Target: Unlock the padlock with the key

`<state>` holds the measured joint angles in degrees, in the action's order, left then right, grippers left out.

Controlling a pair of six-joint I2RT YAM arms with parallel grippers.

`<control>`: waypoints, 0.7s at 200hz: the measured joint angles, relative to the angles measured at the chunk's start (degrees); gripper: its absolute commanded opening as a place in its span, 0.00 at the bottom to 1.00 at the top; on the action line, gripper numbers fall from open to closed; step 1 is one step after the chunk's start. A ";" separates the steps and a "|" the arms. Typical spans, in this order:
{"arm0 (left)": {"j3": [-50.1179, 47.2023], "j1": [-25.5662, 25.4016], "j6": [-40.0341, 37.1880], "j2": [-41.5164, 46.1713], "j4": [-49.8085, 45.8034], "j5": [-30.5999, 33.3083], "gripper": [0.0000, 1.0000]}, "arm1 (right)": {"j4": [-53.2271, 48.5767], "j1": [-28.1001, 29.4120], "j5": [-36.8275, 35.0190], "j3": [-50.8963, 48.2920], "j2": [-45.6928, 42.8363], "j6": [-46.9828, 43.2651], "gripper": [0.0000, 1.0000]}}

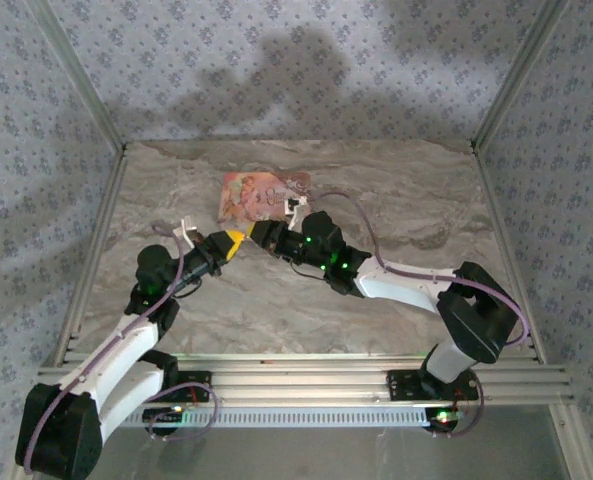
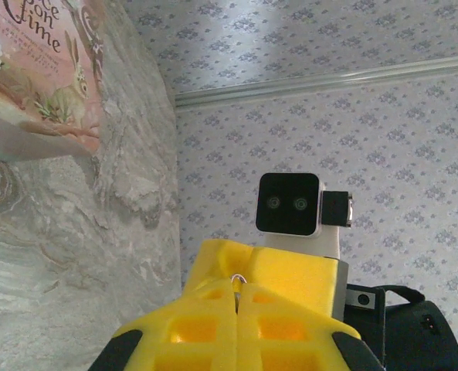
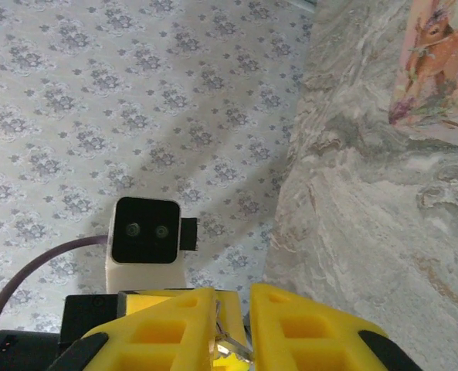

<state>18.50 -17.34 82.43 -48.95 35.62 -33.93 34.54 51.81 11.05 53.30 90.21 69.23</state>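
My two grippers meet tip to tip over the middle of the table. The yellow fingers of my left gripper point(image 1: 239, 241) point(image 2: 239, 287) are pressed together, and a small silver metal loop point(image 2: 239, 277), apparently the key's end, pokes out between their tips. My right gripper point(image 1: 257, 235) point(image 3: 232, 301) faces it with a narrow gap between its jaws. A thin silver metal piece point(image 3: 232, 342) lies slanted across that gap; I cannot tell whether it is pinched. The padlock is hidden.
A pink picture book point(image 1: 261, 195) point(image 2: 35, 69) point(image 3: 437, 62) lies flat on the marble table point(image 1: 396, 210) just beyond the grippers. Patterned walls and metal corner posts point(image 1: 96, 110) close in the sides and back.
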 measured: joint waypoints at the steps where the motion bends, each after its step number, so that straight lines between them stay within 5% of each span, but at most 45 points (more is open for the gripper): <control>1: 0.00 0.00 0.07 0.02 0.04 0.00 0.00 | 0.02 0.02 0.00 0.00 0.00 0.07 0.26; 40: -0.28 -0.02 0.92 2.01 0.17 0.17 0.00 | 0.35 0.57 0.31 0.02 0.02 0.66 0.32; 70: -0.50 0.00 1.27 2.45 -0.74 0.35 0.00 | 0.81 0.72 0.24 0.04 0.02 1.57 0.13; 140: -1.11 0.11 1.68 2.40 -0.17 0.46 0.00 | 2.36 0.79 -0.48 -0.66 0.02 3.17 0.00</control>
<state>17.39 -17.23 84.12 -46.54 35.44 -33.47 36.91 52.60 10.57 52.64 90.24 72.40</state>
